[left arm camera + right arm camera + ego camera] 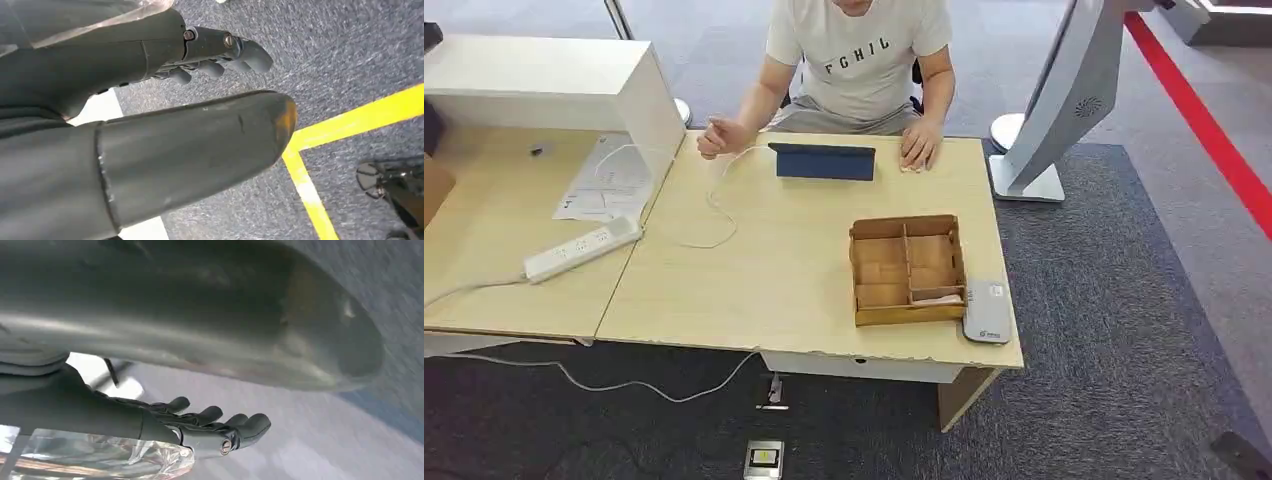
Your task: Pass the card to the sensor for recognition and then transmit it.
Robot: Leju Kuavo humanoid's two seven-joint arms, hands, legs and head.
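Left hand (195, 140): nearest the lens; thick thumb and dark fingers stretched out and apart, nothing in it, hanging over grey carpet with a yellow floor line (350, 120).
Right hand (200, 325): also close to the lens; fingers extended with only a slight curl, clear of the thumb, holding nothing.
Surface (774, 290): light wood, filling the centre and left of the head view.
Person (859, 60): seated at the far edge, top centre; one hand loosely curled beside a white cable, the other flat on the surface just right of the blue case.
White stand (1064, 90): upper right, on the carpet beside the surface.
Wooden tray (908, 318): right of centre, near the front edge, divided into compartments.
Blue case (824, 160): propped upright in front of the person.
Power strip (582, 249): white, left of centre, lying at an angle.
Sensor (987, 312): grey slab touching the tray's right side, at the front right corner.
Card (936, 296): pale flat piece in the tray's lower right compartment; details too small to read.
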